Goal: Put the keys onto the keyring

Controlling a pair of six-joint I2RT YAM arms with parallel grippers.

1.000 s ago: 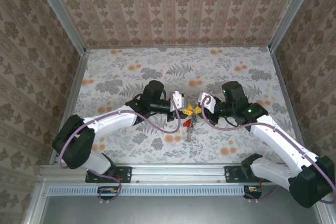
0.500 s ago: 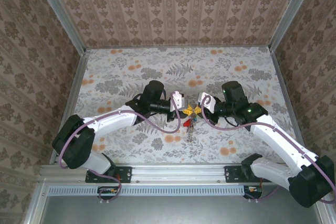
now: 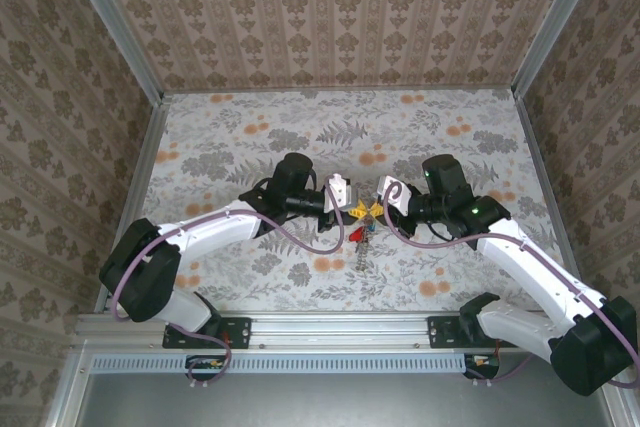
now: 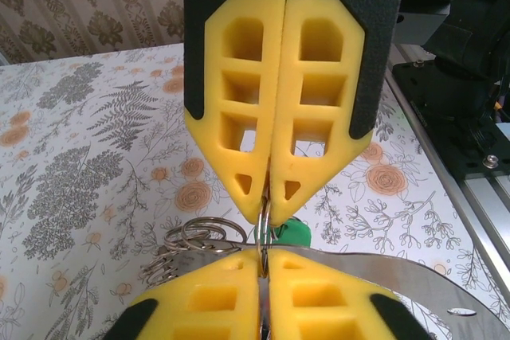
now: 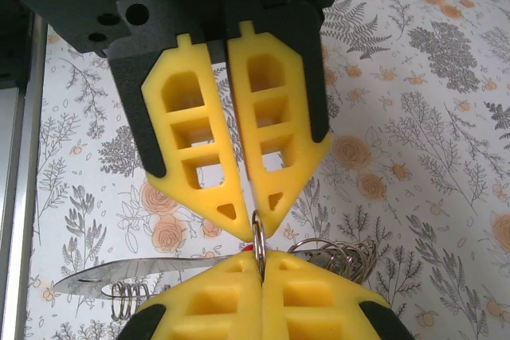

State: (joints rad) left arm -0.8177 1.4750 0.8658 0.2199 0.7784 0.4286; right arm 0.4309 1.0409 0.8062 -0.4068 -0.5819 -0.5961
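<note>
Above the middle of the table my left gripper (image 3: 352,211) and right gripper (image 3: 375,211) meet tip to tip. Both are shut on the same thin metal keyring (image 4: 264,228). In the left wrist view my left gripper (image 4: 267,197) pinches the ring from below and the right gripper's yellow fingers (image 4: 343,292) from above. In the right wrist view my right gripper (image 5: 256,224) clamps the keyring (image 5: 259,237) edge-on. The keys (image 3: 362,239) hang in a small bunch under the grippers. One green key head (image 4: 294,233) shows behind the ring.
A cluster of smaller metal rings (image 4: 195,236) and a flat silver metal piece (image 4: 414,276) hang with the bunch. A coil spring (image 5: 127,298) dangles below. Patterned walls close the table (image 3: 230,147) on three sides, with a metal rail (image 3: 340,327) at the near edge.
</note>
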